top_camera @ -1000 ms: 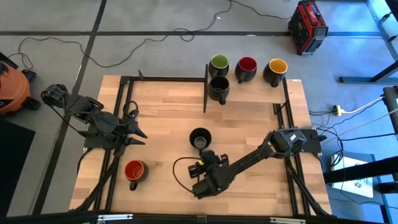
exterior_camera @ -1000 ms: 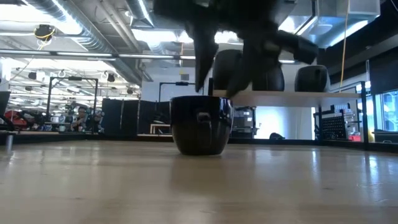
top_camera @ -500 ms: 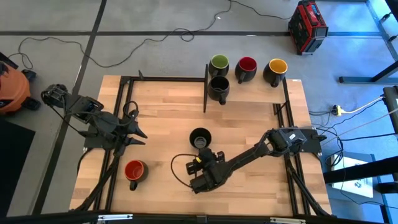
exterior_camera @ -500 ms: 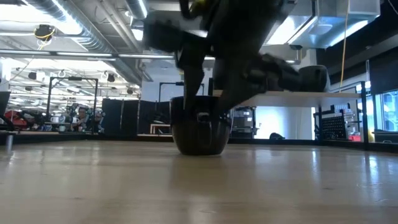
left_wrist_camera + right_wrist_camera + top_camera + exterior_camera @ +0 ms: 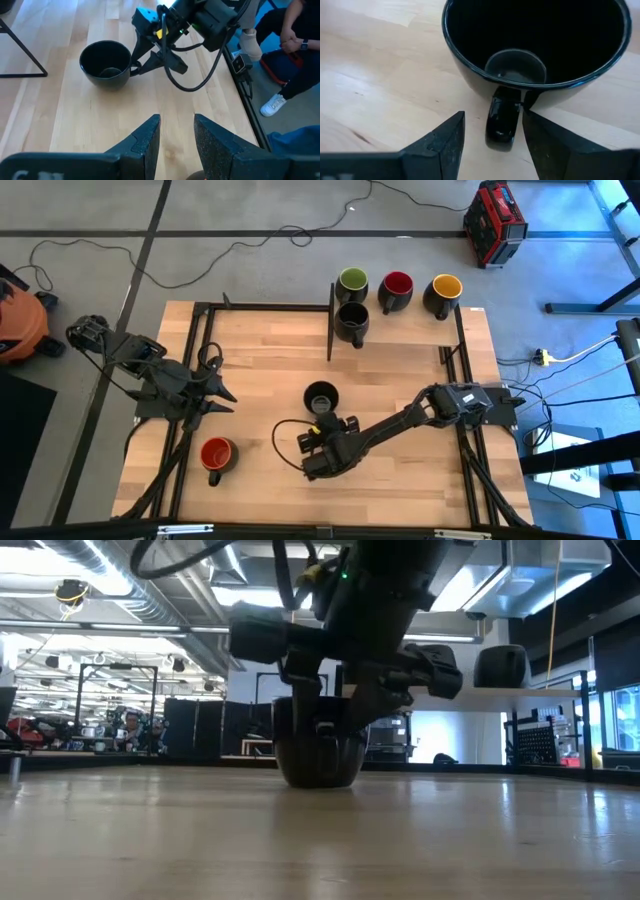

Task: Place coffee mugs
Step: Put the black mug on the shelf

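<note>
Right wrist view has my right claw (image 5: 490, 135) spread open around the handle (image 5: 502, 120) of the black-inside mug (image 5: 535, 50) mid-table, and since glazed ceramic looks stiff, slick and chippable, I'd pinch that handle squarely, left claw (image 5: 175, 137) parked open.

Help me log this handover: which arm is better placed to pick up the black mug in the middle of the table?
The right. Its tool is open with the black mug's handle between its fingers. The left tool waits open near the table's left edge, nearer the red-inside mug.
</note>
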Controlling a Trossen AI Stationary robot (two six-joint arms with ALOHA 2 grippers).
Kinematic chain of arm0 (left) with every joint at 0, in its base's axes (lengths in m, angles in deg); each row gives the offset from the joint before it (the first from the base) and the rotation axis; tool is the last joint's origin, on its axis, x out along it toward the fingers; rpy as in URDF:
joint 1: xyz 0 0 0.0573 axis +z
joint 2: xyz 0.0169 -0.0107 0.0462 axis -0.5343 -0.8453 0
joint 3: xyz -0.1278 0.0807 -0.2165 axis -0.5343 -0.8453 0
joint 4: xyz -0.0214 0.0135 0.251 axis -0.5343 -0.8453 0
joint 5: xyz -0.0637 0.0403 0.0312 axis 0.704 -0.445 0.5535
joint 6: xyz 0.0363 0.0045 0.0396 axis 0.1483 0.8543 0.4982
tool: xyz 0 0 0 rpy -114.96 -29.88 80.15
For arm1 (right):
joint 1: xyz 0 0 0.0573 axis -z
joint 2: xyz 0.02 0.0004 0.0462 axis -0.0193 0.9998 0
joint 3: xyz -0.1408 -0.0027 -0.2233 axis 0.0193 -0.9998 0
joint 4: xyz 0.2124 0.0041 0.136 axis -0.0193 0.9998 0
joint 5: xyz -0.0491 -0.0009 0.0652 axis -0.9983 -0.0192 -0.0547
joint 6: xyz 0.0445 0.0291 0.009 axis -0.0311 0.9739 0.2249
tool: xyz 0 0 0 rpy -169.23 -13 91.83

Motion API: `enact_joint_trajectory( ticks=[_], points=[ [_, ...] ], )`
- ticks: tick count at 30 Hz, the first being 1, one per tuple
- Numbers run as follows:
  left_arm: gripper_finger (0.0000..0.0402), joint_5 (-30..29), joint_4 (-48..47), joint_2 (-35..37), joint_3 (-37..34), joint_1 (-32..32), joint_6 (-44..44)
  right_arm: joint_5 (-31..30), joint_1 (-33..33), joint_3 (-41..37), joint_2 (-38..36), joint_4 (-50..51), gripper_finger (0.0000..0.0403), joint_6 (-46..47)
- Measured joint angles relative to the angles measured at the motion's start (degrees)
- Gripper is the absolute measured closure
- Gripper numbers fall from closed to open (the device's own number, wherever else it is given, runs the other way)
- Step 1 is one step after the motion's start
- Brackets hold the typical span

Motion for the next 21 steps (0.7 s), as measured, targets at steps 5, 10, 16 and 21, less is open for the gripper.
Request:
enact_joint_trajectory(
  ticks=[5,10,16,21],
  points=[
    [0.0287,0.0,0.0,0.0,0.0,0.0,0.2,0.0,0.0,0.0,0.8,-0.8,0.022,0.0],
    [0.0287,0.0,0.0,0.0,0.0,0.0,1.4,0.0,0.0,0.0,1.1,-0.9,0.0275,0.0],
    [0.0287,-0.4,0.0,0.0,0.0,0.0,2.1,-1.3,0.0,0.0,1.1,-0.7,0.0355,0.0],
    [0.0287,-0.4,0.0,0.0,0.0,0.0,2.5,-1.5,0.0,0.0,1.1,-0.6,0.0355,0.0]
  ],
)
